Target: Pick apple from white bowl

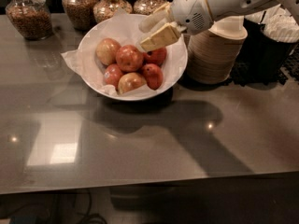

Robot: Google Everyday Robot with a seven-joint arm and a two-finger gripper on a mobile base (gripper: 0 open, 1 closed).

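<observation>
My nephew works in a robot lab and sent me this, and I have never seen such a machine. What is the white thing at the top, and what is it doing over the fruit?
The white thing is a robot arm reaching in from the upper right. At its end is the gripper, which has two pale flat fingers that work like tongs. They stand apart and hold nothing. The gripper hovers over the right part of the white bowl.

There is one camera, looking down on the grey counter from its near side. The bowl is lined with crumpled paper and holds several apples. The big orange-red apple sits mid-pile, just left of the fingertips. Behind the bowl stand glass jars of dry food. To its right is a stack of beige disposable bowls.
</observation>
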